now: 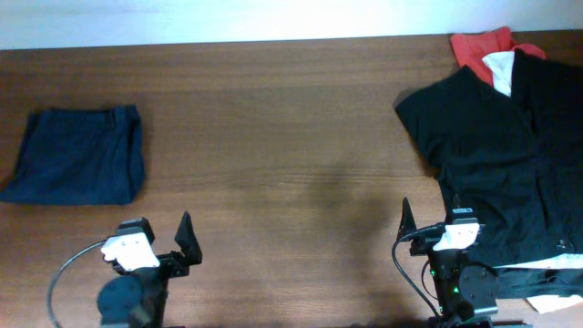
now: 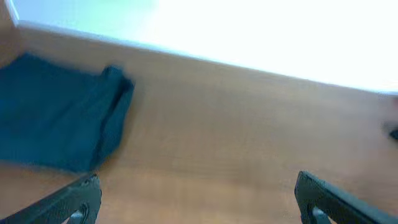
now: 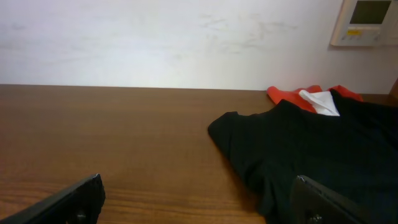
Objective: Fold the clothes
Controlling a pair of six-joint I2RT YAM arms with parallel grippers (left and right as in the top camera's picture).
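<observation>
Dark navy blue shorts (image 1: pixel 77 155) lie folded at the far left of the table; they also show in the left wrist view (image 2: pixel 59 121). A black garment (image 1: pixel 506 155) is spread over a pile at the right, with red (image 1: pixel 481 46) and white (image 1: pixel 501 71) cloth showing at its far end; the right wrist view shows the black garment (image 3: pixel 311 149) too. My left gripper (image 1: pixel 164 244) is open and empty near the front edge, below the shorts (image 2: pixel 196 199). My right gripper (image 1: pixel 428 223) is open and empty at the black garment's near left edge (image 3: pixel 196 199).
The brown wooden table (image 1: pixel 291 137) runs between the shorts and the pile. A white wall lies behind its far edge, with a wall panel (image 3: pixel 367 22) at the right. White cloth (image 1: pixel 556 301) pokes out under the pile's near side.
</observation>
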